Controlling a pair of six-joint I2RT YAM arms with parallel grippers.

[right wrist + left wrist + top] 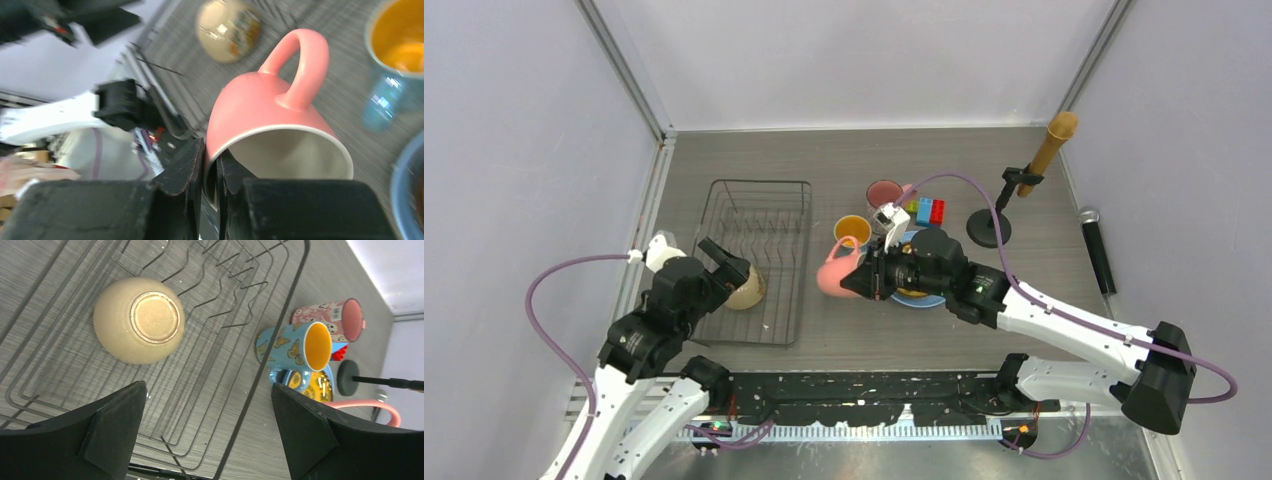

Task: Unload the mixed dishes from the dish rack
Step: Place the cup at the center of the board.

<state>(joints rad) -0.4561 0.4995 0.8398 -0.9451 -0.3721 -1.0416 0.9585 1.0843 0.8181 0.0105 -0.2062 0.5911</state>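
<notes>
Right hand [211, 165] pinching pink cup [255, 110] rim | cup tipped, white inside | left hand [207, 392] apart

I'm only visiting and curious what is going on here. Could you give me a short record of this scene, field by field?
Rack: black wire dish rack on the left of the table
In the rack: one cream bowl, upside down
Left gripper: open, hovering over the rack near the bowl, not touching it
Right gripper: shut on the rim of a pink cup, tilted, right of the rack
Already out on the table: blue mug with yellow inside, patterned mug
Also there: toy bricks
</notes>
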